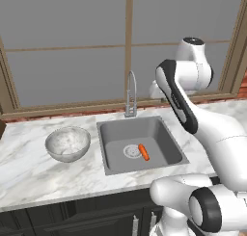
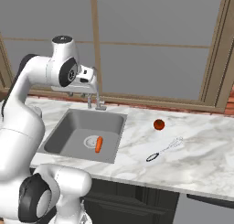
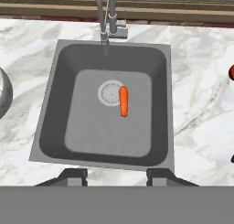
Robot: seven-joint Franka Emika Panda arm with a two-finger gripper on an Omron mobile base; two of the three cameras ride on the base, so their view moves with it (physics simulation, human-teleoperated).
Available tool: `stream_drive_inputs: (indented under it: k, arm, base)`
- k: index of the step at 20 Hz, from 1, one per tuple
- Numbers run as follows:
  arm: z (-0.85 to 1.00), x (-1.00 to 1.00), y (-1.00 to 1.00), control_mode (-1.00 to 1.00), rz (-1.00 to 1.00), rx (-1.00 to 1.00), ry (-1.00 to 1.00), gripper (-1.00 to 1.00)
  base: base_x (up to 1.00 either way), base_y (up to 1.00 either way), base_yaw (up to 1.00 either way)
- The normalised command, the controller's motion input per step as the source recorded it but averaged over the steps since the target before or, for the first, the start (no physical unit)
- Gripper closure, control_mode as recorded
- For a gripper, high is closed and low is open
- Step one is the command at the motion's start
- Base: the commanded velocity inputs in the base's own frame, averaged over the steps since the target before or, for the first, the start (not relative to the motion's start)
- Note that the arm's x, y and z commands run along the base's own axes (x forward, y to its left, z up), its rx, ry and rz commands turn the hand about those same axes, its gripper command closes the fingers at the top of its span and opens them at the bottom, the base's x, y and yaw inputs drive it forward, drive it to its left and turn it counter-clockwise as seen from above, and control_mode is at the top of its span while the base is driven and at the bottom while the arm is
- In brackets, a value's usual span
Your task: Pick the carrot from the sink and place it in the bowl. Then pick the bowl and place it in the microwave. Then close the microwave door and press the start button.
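Tool fingers parted, empty, above carrot; left base view adds bowl.

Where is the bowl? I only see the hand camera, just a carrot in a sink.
Observer: The bowl sits on the counter to the left of the sink, standing upright with nothing in it.
Operator: Is anything on the other side?
Observer: Yes, a small red ball and a whisk lie on the counter to the right of the sink.
Operator: Is the carrot touching the drain?
Observer: The carrot lies beside the drain, just overlapping its edge.
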Motion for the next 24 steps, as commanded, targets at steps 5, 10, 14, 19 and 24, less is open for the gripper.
stream_drive_inputs:
  k: [5,10,14,19,24]
  arm:
    - [-0.51,-0.67,0.13,-1.0,-0.03,-0.12,-0.03,-1.0]
    - [-1.0,-0.17,0.04,-1.0,-0.08,-0.24,0.24,-1.0]
    - [-1.0,0.25,0.0,-1.0,-0.01,-0.06,0.23,-1.0]
    - [-1.0,0.5,-0.03,-1.0,0.0,0.0,0.13,-1.0]
    - [-0.99,0.61,0.0,-1.0,0.0,0.04,0.1,-1.0]
  base:
    - [0.0,0.0,0.0]
    - [0.0,0.0,0.0]
    - [0.0,0.0,0.0]
    - [0.0,0.0,0.0]
    - [0.0,0.0,0.0]
